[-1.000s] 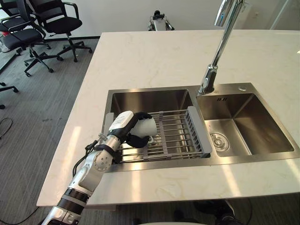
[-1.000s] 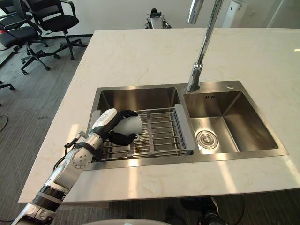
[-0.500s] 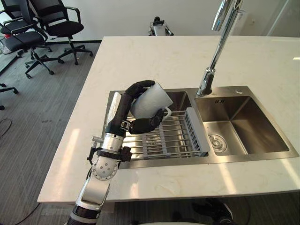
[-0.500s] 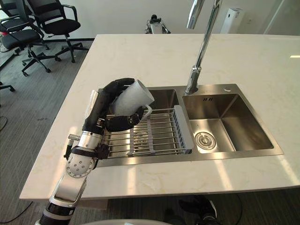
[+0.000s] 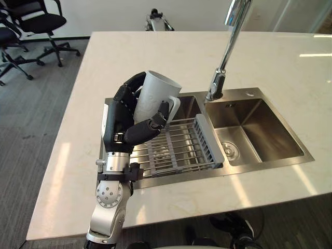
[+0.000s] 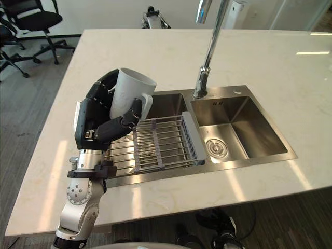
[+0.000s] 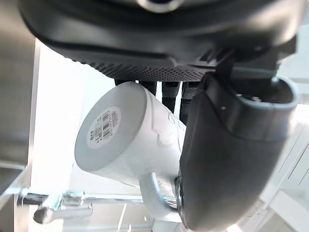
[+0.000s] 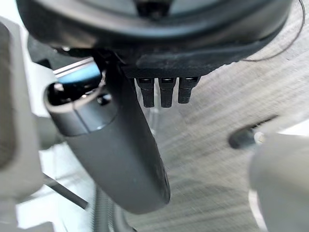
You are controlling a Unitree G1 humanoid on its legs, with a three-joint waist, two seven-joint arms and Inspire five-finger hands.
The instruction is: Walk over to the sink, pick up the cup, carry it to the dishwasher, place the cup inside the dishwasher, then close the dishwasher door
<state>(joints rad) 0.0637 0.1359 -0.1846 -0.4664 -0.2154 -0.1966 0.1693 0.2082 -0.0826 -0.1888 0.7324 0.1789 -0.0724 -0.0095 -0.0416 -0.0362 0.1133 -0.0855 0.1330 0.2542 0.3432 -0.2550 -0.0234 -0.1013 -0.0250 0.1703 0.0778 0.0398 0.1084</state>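
Now the carrying step is in hand: the left robot hand [image 5: 120,124] has its fingers and thumb curled round the white mug [image 5: 153,97], holding it tilted in the air above the drying rack [image 5: 181,150] over the sink [image 5: 270,136], clear of the counter [image 5: 155,52]. The right robot hand [image 8: 126,159] hangs relaxed, holding nothing. Next, I judge, comes turning toward the dishwasher with the grip kept firm.

One cup [image 5: 154,96], one rack [image 5: 179,150], two sink basins [image 5: 257,124], one faucet [image 5: 227,49] and perhaps two chairs [image 5: 40,22], partly cropped.
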